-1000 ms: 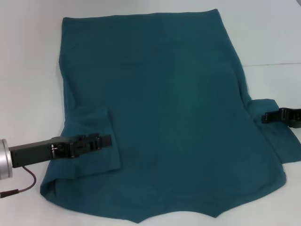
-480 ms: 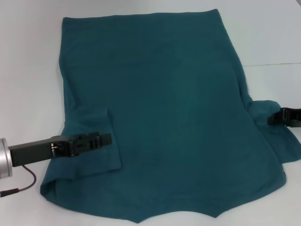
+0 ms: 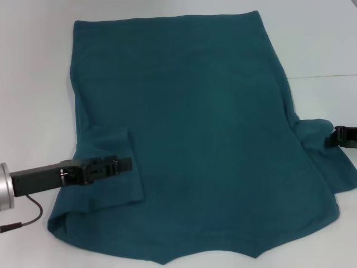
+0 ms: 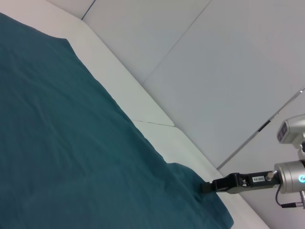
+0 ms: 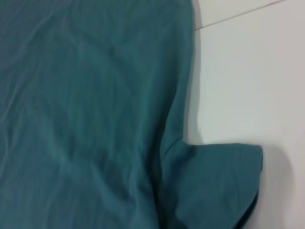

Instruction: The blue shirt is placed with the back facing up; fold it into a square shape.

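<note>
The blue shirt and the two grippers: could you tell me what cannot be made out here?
- Blue shirt: its front lies face down, hidden in every view; its right sleeve's tip is cut off by the head view's edge.
- Left gripper: over the folded left sleeve; the head view does not settle whether it grips cloth.
- Right gripper: at the right sleeve, mostly cut off by the head view's edge, small in the left wrist view.
</note>
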`<action>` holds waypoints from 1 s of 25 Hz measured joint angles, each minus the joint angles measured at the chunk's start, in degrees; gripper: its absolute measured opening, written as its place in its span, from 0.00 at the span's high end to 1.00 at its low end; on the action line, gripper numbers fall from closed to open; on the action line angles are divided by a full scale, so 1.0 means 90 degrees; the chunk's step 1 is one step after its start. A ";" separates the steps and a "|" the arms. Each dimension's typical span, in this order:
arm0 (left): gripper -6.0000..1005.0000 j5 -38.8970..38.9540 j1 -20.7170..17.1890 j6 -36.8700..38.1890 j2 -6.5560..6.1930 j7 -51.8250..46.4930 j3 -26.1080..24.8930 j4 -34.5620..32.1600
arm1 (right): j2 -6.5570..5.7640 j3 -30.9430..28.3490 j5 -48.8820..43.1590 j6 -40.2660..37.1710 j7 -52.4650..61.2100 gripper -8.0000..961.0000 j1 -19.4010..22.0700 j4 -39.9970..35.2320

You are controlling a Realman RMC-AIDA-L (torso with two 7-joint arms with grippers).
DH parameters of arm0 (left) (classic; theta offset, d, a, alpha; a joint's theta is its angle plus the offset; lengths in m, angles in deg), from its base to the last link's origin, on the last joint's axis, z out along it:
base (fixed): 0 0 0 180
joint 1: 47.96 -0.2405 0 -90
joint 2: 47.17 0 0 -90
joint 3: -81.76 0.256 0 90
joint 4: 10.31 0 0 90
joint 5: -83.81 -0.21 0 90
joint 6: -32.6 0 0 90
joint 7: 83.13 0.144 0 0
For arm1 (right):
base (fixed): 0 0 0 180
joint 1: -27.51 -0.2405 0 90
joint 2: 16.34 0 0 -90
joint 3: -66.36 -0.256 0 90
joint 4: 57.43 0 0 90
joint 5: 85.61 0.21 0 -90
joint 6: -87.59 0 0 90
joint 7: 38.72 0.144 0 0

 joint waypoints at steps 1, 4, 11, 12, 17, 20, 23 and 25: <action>0.39 0.0000 0.0004 0.0000 -0.0001 0.0000 -0.0003 -0.0007 | -0.0010 0.0005 -0.0002 0.0000 -0.0001 0.92 -0.0001 -0.0009; 0.39 0.0000 0.0008 0.0000 -0.0002 -0.0018 0.0003 -0.0019 | -0.0031 0.0015 -0.0043 0.0028 -0.0025 0.96 0.0001 -0.0076; 0.39 0.0000 0.0004 0.0009 -0.0023 -0.0088 -0.0026 -0.0035 | -0.0048 -0.0028 -0.0403 0.0128 0.0049 0.98 0.0009 -0.0429; 0.39 0.0000 -0.0007 0.0009 -0.0023 -0.0091 -0.0027 -0.0037 | -0.0059 -0.0014 -0.0482 0.0128 0.0109 0.98 -0.0005 -0.0473; 0.39 0.0000 -0.0033 0.0010 -0.0016 -0.0092 -0.0033 -0.0046 | -0.0054 0.0010 -0.0912 0.0105 0.0345 0.98 -0.0093 -0.0690; 0.39 0.0000 -0.0035 0.0009 -0.0013 -0.0092 -0.0039 -0.0047 | -0.0029 0.0012 -0.1123 0.0072 0.0441 0.98 -0.0148 -0.0772; 0.39 0.0000 -0.0036 0.0009 -0.0012 -0.0108 -0.0039 -0.0047 | -0.0022 0.0014 -0.1370 0.0066 0.0585 0.98 -0.0206 -0.0833; 0.39 0.0000 -0.0038 0.0009 -0.0012 -0.0141 -0.0039 -0.0047 | -0.0014 0.0013 -0.1486 0.0066 0.0676 0.98 -0.0231 -0.0899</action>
